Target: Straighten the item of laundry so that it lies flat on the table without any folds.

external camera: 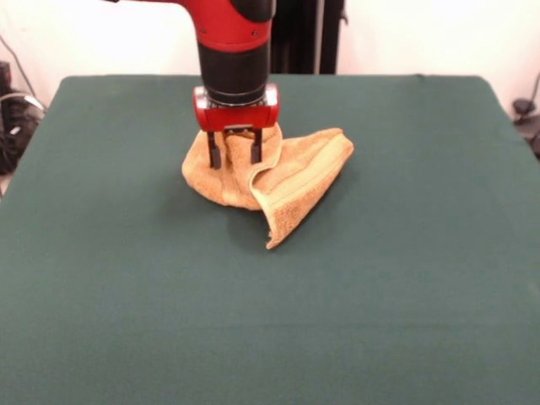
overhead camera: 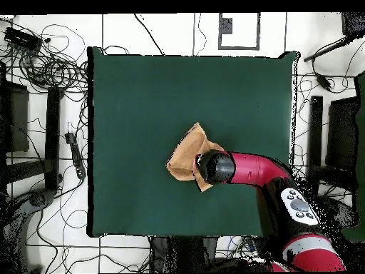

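pincer (external camera: 235, 157) down on crumpled towel (external camera: 291, 181) | table (external camera: 405, 295) | floor cables (overhead camera: 50, 64)

No text, label, brand, number or sign can be read in either view; the red and black arm (external camera: 232, 51), the golden-orange terry-cloth towel (external camera: 295, 173) and the dark green felt-covered table (external camera: 270, 321) show no legible markings.

End effector (external camera: 235, 157) fingers spread over crumpled towel (external camera: 287, 181) on table (external camera: 405, 295).
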### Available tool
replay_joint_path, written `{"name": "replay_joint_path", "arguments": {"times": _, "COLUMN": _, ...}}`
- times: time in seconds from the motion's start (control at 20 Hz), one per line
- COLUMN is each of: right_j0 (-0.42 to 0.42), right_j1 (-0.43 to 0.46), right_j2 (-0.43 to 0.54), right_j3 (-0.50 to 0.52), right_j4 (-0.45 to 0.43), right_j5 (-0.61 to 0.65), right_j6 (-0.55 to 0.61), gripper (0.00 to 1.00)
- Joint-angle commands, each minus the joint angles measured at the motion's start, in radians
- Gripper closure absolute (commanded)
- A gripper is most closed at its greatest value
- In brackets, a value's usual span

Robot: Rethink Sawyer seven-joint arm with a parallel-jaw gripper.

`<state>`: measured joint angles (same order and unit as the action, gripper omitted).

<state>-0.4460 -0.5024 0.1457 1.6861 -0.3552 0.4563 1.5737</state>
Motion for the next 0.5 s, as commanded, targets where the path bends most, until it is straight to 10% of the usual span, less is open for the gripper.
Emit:
{"name": "replay_joint_path", "arguments": {"times": 0.05, "right_j0": 0.032, "right_j1": -0.018, "right_j2": 0.049, "right_j3": 0.037, "right_j4": -0.04, "right_j5": -0.068, "right_j6": 0.07, "gripper": 0.0}}
{"name": "replay_joint_path", "arguments": {"times": 0.5, "right_j0": 0.057, "right_j1": -0.055, "right_j2": 0.038, "right_j3": 0.077, "right_j4": -0.03, "right_j5": -0.076, "right_j6": 0.107, "gripper": 0.0}}
